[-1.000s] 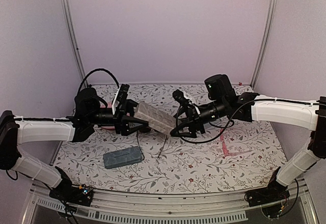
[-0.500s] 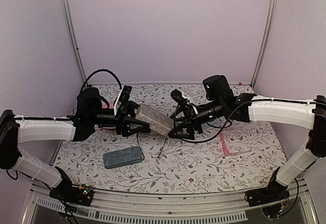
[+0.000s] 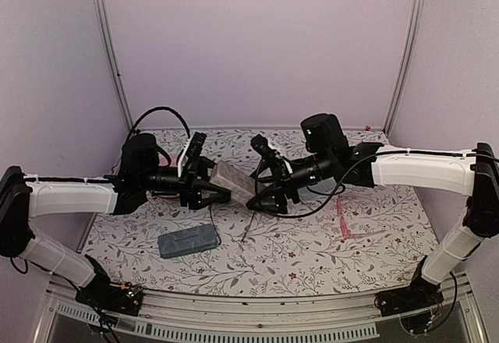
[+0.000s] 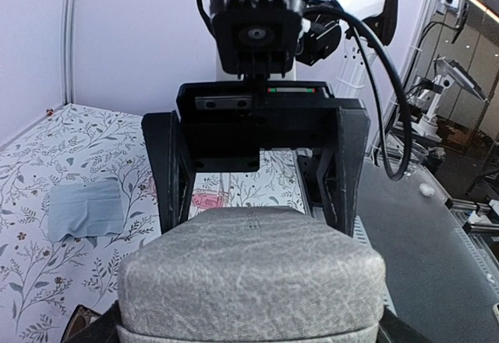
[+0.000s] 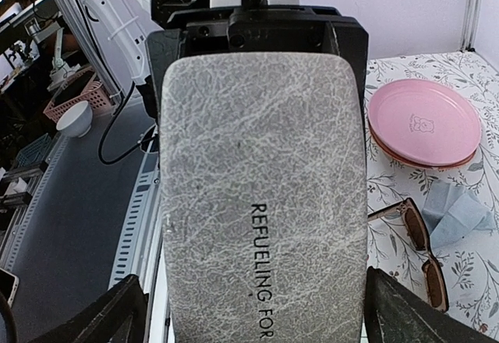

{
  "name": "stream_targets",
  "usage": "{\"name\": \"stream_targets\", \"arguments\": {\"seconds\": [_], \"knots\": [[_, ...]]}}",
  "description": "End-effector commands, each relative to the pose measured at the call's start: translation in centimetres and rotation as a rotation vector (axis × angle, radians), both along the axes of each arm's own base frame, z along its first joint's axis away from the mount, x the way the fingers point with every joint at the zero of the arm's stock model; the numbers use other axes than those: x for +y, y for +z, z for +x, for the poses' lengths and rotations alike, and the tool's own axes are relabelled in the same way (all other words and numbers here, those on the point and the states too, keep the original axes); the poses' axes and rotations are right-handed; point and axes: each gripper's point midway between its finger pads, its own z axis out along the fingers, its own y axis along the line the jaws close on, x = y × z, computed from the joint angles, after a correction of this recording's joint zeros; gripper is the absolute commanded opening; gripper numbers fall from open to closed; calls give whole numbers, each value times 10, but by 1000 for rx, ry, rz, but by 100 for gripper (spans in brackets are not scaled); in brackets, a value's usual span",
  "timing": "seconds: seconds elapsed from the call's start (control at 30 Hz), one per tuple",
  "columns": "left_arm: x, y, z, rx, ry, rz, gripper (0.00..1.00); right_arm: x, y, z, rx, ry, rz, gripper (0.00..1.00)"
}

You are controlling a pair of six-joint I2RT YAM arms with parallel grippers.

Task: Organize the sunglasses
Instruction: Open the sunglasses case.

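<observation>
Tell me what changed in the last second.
The right gripper opened wide, releasing the grey case, and slid left along it; its fingers now straddle the case. The left gripper kept its hold on the case. The blue case stayed put.

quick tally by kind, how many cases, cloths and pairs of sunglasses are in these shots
cases: 2 - grey textured oblong case, blue-grey oblong case
cloths: 2 - pale blue square cloth in left wrist view, pale blue square cloth in right wrist view
sunglasses: 2 - dark-framed pair with brown lenses, slim pink-framed pair
total: 6
</observation>
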Motion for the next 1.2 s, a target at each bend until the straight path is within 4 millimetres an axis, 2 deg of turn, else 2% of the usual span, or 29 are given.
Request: {"name": "stream_targets", "arguments": {"seconds": [0.0, 0.27, 0.47, 0.63, 0.7, 0.8, 1.0, 1.17], "knots": [[-7, 10, -2, -45, -13, -12, 0, 14, 10, 7, -18, -11, 20, 93], [-12, -1, -4, -86, -17, 35, 0, 17, 8, 16, 7, -66, 18, 63], [-8, -16, -11, -174, -41, 104, 0, 16, 5, 11, 97, -45, 20, 51], [-4, -25, -22, -276, -80, 144, 0, 7, -6, 11, 317, -17, -1, 43], [-3, -27, -26, -303, -93, 145, 0, 3, -6, 11, 379, -4, 0, 43], [-2, -29, -33, -332, -114, 144, 0, -4, -18, 7, 468, 5, -24, 49], [-3, -36, -43, -352, -139, 161, 0, -16, -31, 18, 578, -31, -41, 68], [-3, -41, -47, -359, -145, 174, 0, -16, -37, 20, 601, -41, -51, 72]]}}
